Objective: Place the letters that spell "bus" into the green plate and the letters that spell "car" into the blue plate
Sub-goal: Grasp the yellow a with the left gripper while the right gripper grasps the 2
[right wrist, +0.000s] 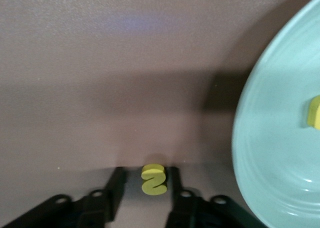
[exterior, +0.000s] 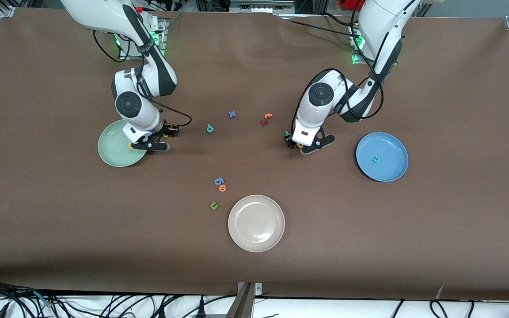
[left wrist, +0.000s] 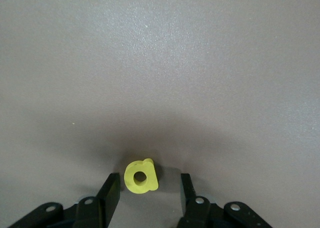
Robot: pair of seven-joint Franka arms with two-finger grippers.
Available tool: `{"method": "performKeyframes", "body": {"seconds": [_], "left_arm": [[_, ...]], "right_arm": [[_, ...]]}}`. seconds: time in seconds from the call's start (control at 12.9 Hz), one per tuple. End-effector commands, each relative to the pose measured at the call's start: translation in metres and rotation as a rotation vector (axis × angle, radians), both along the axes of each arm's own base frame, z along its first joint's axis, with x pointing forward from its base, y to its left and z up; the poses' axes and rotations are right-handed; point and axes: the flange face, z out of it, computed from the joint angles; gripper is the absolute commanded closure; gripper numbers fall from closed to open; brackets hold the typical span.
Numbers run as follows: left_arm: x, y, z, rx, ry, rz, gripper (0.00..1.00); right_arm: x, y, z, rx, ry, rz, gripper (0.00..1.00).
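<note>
Grippers are both set low on the table: left gripper (left wrist: 145, 188) brackets yellow a (left wrist: 141, 176), gaps visible; right gripper (right wrist: 146, 185), narrow, straddles yellow s (right wrist: 154, 179) beside green plate (right wrist: 270, 153), ready for pickup.

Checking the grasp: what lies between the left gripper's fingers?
The yellow a, on the bare table, between the left gripper's fingers; left wrist view.
</note>
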Motion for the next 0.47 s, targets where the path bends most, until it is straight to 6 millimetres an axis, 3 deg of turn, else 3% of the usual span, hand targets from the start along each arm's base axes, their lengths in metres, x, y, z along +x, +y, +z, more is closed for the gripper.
{"method": "performKeyframes", "body": {"seconds": [0.0,0.08,0.23,0.39], "left_arm": [[-0.004,0.002,0.001,0.016,-0.014,-0.021,0.45],[-0.005,0.003,-0.001,0.018,-0.011,-0.031,0.46],[-0.005,0.004,-0.004,0.035,-0.02,-0.062,0.51],[-0.006,0.005,-0.006,0.038,-0.015,-0.064,0.56]], "right_arm": [[-0.005,-0.002,0.002,0.012,-0.002,0.003,0.9],[-0.005,-0.002,0.002,0.012,0.0,0.003,1.0],[-0.003,-0.001,0.007,0.016,-0.005,0.001,1.0],[0.002,0.0,0.029,0.02,0.015,0.001,1.0]]}}
